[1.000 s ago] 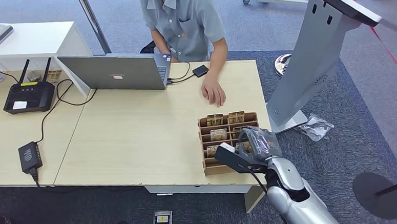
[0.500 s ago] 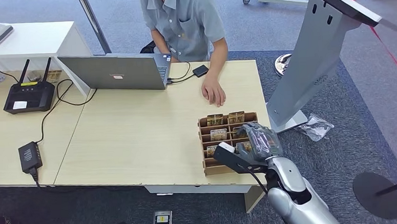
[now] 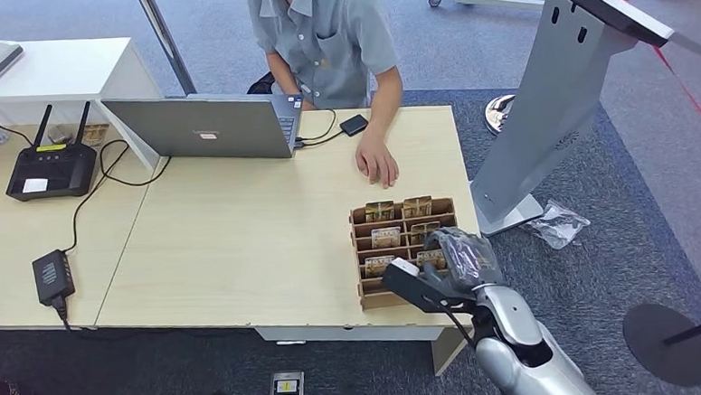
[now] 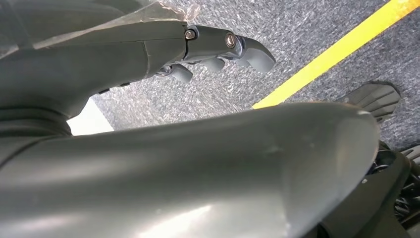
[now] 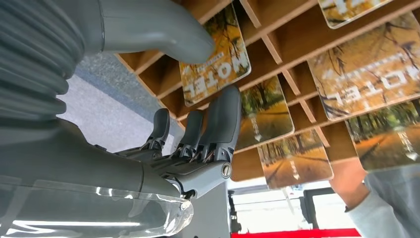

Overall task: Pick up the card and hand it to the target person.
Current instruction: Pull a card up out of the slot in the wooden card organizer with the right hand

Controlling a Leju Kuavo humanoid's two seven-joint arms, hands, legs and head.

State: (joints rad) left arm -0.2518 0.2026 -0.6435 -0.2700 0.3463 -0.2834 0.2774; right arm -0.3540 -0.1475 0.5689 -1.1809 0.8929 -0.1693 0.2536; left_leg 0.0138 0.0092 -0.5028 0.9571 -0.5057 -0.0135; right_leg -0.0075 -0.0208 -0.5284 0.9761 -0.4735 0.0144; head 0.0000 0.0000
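Right hand (image 3: 459,257): lowering slightly since earlier frame, hovering fingers apart and empty, card (image 5: 214,57) lying at twelve o'clock in wooden rack (image 3: 366,293).

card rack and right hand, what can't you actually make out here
- Right part of the near slots of the card rack: in the head view the right hand covers it.
- Any grasp: in the right wrist view the fingers lie across a card; contact can't be told.
- Card print: too small in the head view; the motel card's smaller print stays unreadable in the right wrist view.
- Person: cut off by the head view's top edge.
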